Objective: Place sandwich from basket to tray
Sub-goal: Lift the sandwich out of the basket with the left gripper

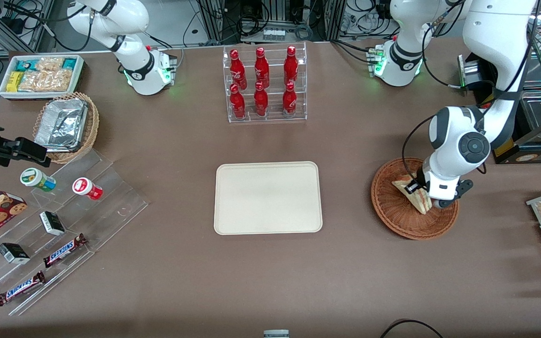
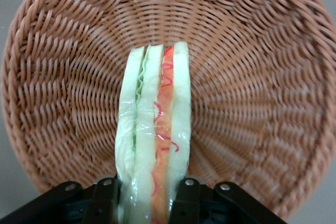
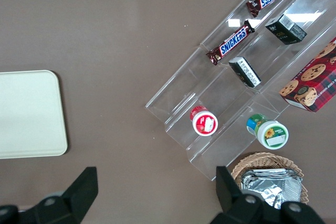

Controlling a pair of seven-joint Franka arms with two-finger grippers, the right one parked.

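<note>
Table: the broad brown table (image 1: 158, 263) carries everything, with its middle given over to the drop-off spot.
Tray: the flat cream rectangular tray (image 1: 267, 197) with rounded corners and a low rim lies bare at the table's centre, well apart from the basket, so the load will need carrying sideways toward the parked arm's end.
Basket: the round, shallow reddish-brown woven wicker basket (image 1: 392, 211) sits toward the working arm's end of the table; its low wall leaves room for a grip from above.
Left arm: reaches down over the basket, wrist pointing into it.
Gripper: the black two-finger gripper (image 2: 153, 198) is down inside the basket, its fingers (image 2: 185, 199) pressed against the sandwich's two bread faces, pinching it across its thickness.
Sandwich: the small triangular wedge of pale bread (image 2: 153, 145), wrapped in clear film, with green and red-orange filling at its edge, is held between the fingers, already being lifted off the basket floor.
Judgement: gripping the flat faces keeps the layers together for the lift.
</note>
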